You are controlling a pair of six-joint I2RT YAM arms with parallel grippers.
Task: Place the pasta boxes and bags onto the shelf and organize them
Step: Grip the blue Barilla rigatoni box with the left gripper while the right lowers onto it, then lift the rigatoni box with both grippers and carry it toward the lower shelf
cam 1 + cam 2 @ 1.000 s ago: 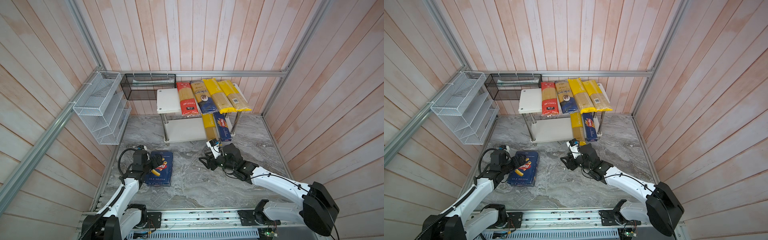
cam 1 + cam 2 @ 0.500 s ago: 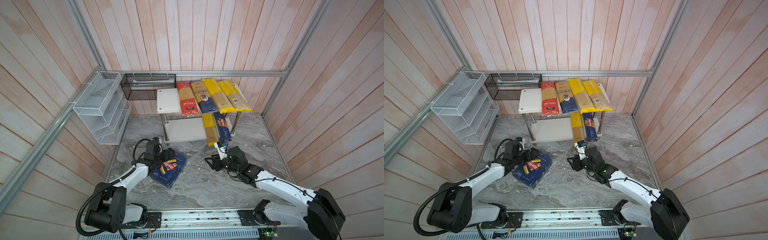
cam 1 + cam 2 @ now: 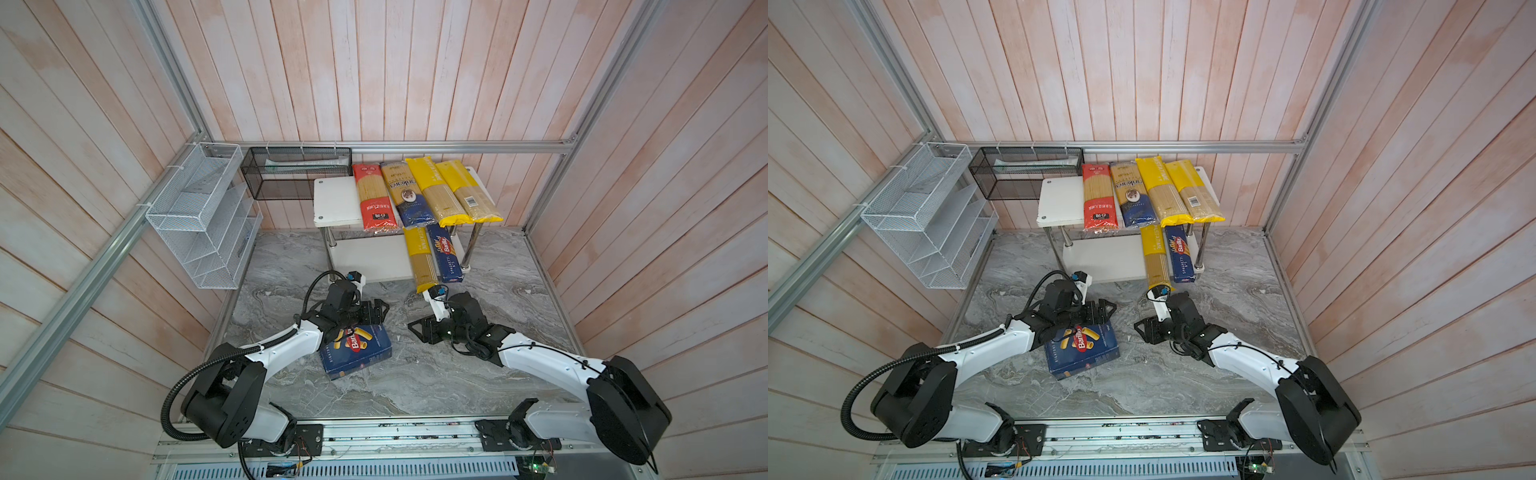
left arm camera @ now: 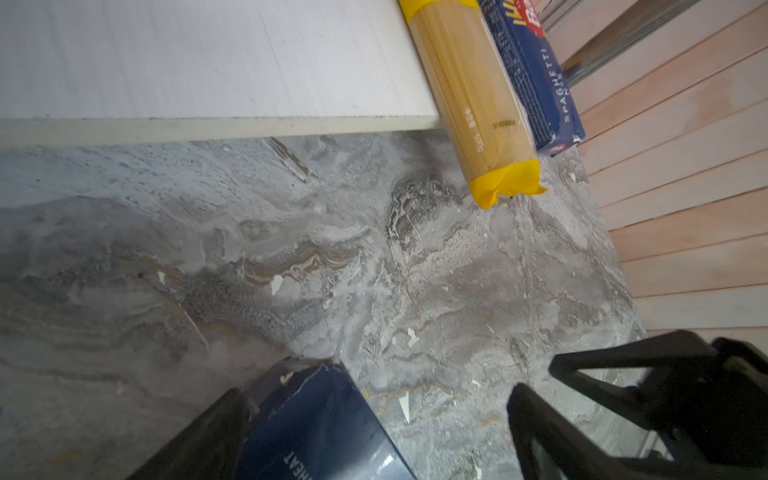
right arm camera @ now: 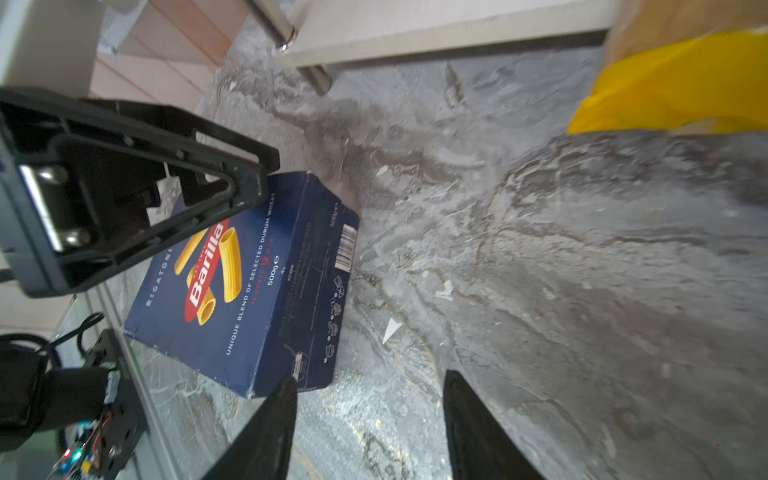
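The wide blue rigatoni box (image 3: 357, 351) (image 3: 1084, 347) lies flat on the marble floor, skewed. My left gripper (image 3: 374, 311) (image 4: 374, 415) stands open over the box's far corner, which sits beside one finger. My right gripper (image 3: 417, 330) (image 5: 370, 415) is open and empty above the floor just right of the box. The shelf (image 3: 334, 201) carries a red-ended bag (image 3: 374, 195), a beige-and-navy bag (image 3: 405, 193) and two yellow bags (image 3: 434, 191) on top. Its lower board (image 3: 370, 257) holds a yellow bag (image 3: 422, 262) and the spaghetti box (image 3: 446, 257), both overhanging the front.
A white wire mesh rack (image 3: 199, 216) hangs on the left wall, with a black mesh basket (image 3: 297, 174) beside it at the back. Wooden walls close in both sides. The metal rail (image 3: 374, 436) with both arm bases runs along the front.
My left arm has swept the rigatoni box from the left wall towards the middle and turned it. The right gripper has backed away from the shelf a little.
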